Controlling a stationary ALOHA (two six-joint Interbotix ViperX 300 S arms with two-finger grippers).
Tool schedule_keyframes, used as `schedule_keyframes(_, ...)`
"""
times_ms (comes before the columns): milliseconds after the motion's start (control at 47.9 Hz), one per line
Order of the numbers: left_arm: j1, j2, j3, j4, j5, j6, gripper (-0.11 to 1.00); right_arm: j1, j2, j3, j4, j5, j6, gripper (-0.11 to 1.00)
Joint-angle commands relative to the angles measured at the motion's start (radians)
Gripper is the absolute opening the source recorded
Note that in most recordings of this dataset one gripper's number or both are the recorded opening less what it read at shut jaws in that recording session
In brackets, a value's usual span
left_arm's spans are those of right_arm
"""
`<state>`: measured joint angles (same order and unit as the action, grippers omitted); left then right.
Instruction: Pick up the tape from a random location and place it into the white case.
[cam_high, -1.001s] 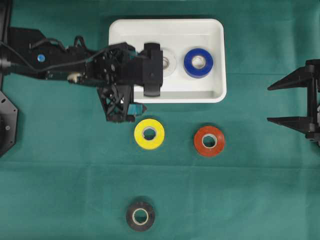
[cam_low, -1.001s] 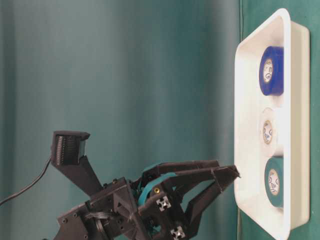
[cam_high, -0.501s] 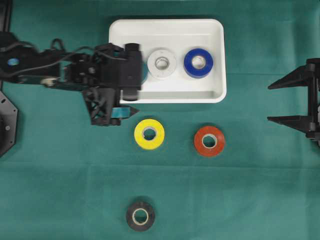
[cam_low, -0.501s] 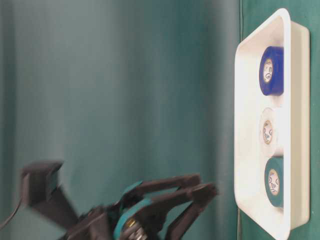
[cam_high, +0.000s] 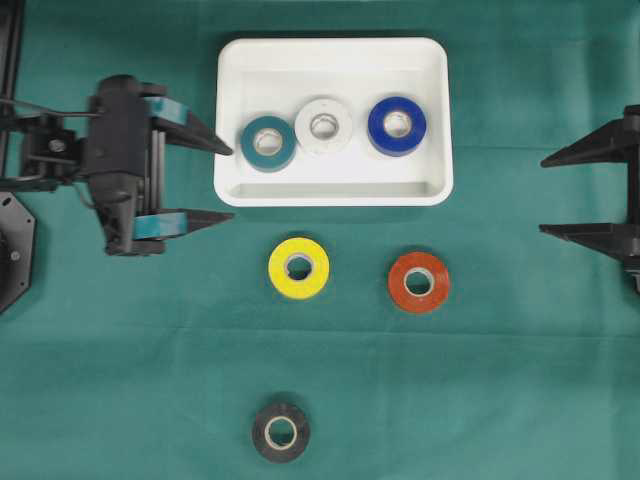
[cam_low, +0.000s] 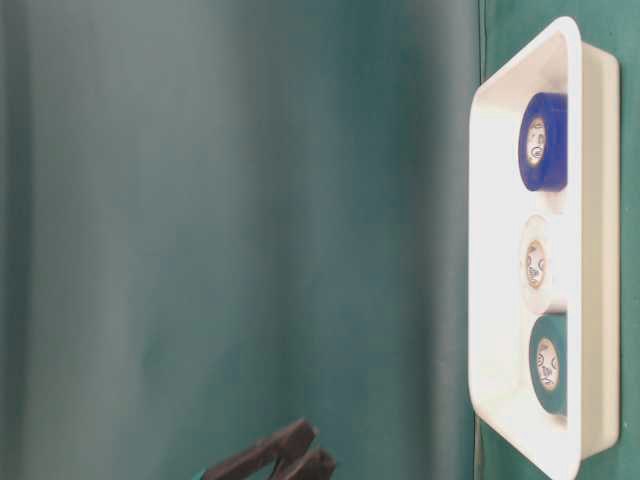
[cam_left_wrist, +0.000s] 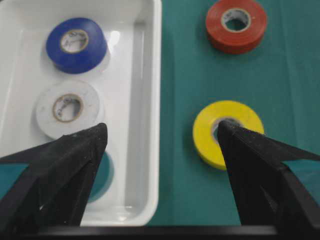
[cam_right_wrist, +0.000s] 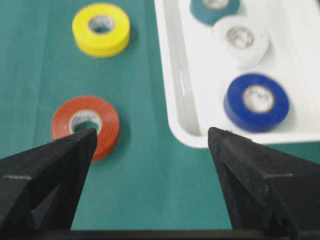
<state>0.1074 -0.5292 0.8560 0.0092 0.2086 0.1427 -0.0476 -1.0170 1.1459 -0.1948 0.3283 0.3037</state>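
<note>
Overhead exterior: left gripper (cam_high: 218, 183) — jaws apart — beside white case (cam_high: 334, 195) rim.

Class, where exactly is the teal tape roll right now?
In the overhead view, the teal tape roll lies inside the white case, at its left end, touching the white roll.

Glossy white plastic case (cam_high: 334, 190) — smooth, shiny tape rolls (cam_high: 298, 268) — on matt green cloth (cam_high: 480, 380).

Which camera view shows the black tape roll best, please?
The overhead view: the black tape roll lies whole and uncovered on the green cloth, near the bottom edge, below the yellow tape roll. The table-level view and both wrist views do not show it at all.
</note>
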Motion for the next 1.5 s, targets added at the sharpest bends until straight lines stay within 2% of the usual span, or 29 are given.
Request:
schedule_keyframes(0, -0.003, -0.054, 0.009, -0.002, -0.018, -0.002, 0.89, 0.000, -0.005, -0.032, -0.008, -0.005, -0.002, 0.87)
schedule_keyframes(229, -0.003, -0.156, 0.063, -0.002, -0.078, -0.002, 0.89, 0.000, -0.025, -0.040, -0.021, -0.008, -0.002, 0.87)
schedule_keyframes(730, -0.005, -0.324, 0.161, -0.009, -0.110, -0.003, 0.89, 0.000, -0.040, -0.044, -0.048, -0.011, -0.002, 0.87)
schedule_keyframes(1481, -0.006, -0.357, 0.270, -0.009, -0.219, -0.017, 0.88, 0.000, -0.009, -0.020, -0.048, -0.087, -0.002, 0.87)
